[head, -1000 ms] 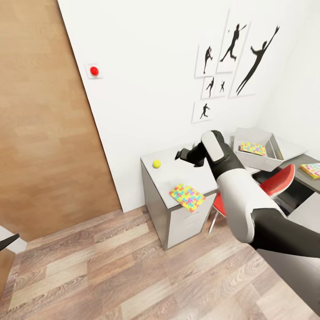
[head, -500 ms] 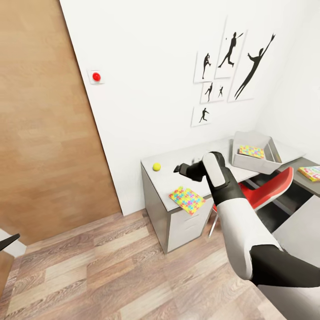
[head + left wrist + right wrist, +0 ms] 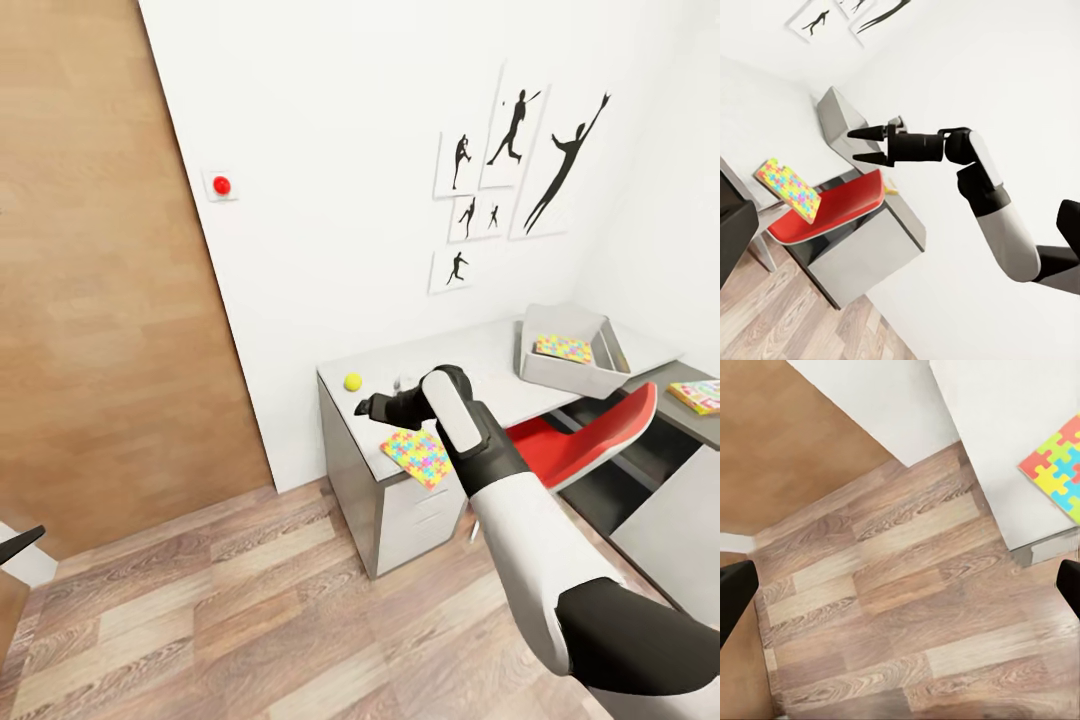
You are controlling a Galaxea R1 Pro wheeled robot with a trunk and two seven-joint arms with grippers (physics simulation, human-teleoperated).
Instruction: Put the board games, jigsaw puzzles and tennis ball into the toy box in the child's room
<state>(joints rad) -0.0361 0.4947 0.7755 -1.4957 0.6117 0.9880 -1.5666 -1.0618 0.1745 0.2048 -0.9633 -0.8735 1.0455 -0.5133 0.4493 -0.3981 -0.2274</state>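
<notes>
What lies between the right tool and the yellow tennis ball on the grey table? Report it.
Nothing: in the head view, only bare grey table top separates the open right tool from the small yellow tennis ball.

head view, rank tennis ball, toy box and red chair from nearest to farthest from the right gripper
1. Tennis ball: on the desk's left end, just beside the right gripper.
2. Red chair: tucked under the desk, to the gripper's right.
3. Toy box: at the desk's far right end, a puzzle inside.
</notes>
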